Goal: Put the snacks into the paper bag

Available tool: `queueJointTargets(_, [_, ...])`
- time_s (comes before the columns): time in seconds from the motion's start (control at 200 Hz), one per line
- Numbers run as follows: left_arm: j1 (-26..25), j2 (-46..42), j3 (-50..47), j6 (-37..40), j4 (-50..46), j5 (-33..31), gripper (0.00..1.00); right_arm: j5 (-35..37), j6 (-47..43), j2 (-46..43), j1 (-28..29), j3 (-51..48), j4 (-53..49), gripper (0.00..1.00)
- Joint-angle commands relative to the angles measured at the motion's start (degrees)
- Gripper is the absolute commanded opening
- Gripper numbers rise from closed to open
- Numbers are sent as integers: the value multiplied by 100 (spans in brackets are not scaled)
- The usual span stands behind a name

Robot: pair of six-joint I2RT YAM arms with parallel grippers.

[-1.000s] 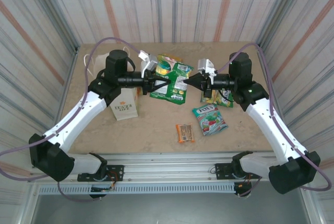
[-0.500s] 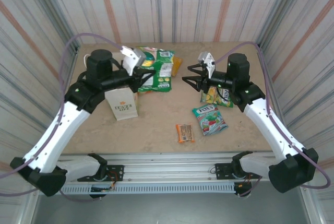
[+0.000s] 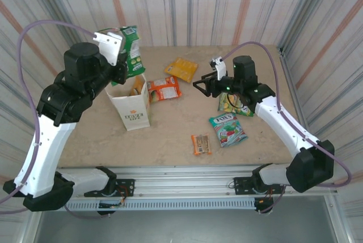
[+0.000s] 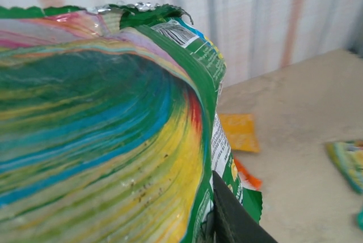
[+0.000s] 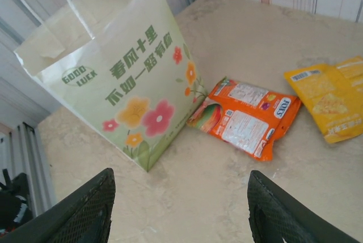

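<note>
While the paper bag [image 3: 133, 111] stands open-mouthed near the table's left edge, the left gripper [image 3: 123, 68] pinches the green-white packet [image 3: 131, 47], long axis upright, straight above that mouth, and the right gripper [image 3: 199, 84] hangs spread and empty mid-table.

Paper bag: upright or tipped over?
Upright: the paper bag stands on its base on the table, mouth facing up; the right wrist view shows its handles raised.
</note>
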Motion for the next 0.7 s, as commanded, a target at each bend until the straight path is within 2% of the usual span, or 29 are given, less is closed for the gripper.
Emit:
queueJointTargets(0.0, [163, 149, 300, -341, -634, -1049, 4, 114, 329, 147, 68, 275, -268, 63])
queueJointTargets(0.241, [857, 614, 314, -928, -1523, -695, 5, -10, 574, 369, 138, 390, -335, 63])
queueJointTargets(0.491, [1201, 959, -139, -1011, -1465, 114, 7, -2, 668, 525, 156, 535, -706, 63])
queueJointTargets(0.696, [1268, 1352, -170, -1018, -1609, 614, 9, -25, 806, 700, 165, 682, -985, 63])
